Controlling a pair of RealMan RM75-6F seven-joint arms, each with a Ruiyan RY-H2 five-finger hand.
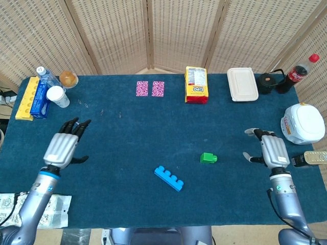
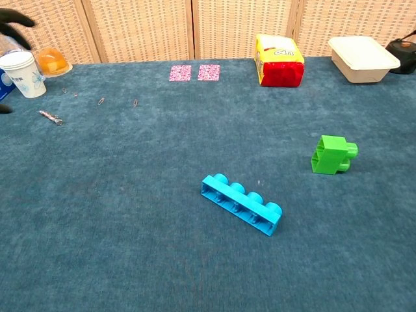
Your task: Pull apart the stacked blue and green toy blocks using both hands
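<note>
One long blue plastic toy block point(image 1: 169, 178) and one small green plastic toy block point(image 1: 208, 158) lie apart on the blue-carpeted worktop point(image 1: 153, 122), the green at the blue's two o'clock, so the separation looks complete. The left hand point(image 1: 62, 148), at nine o'clock, and the right hand point(image 1: 273, 152), at three, both hover empty with fingers spread. A careless sweep by either hand could likely knock a loose block off the worktop.
</note>
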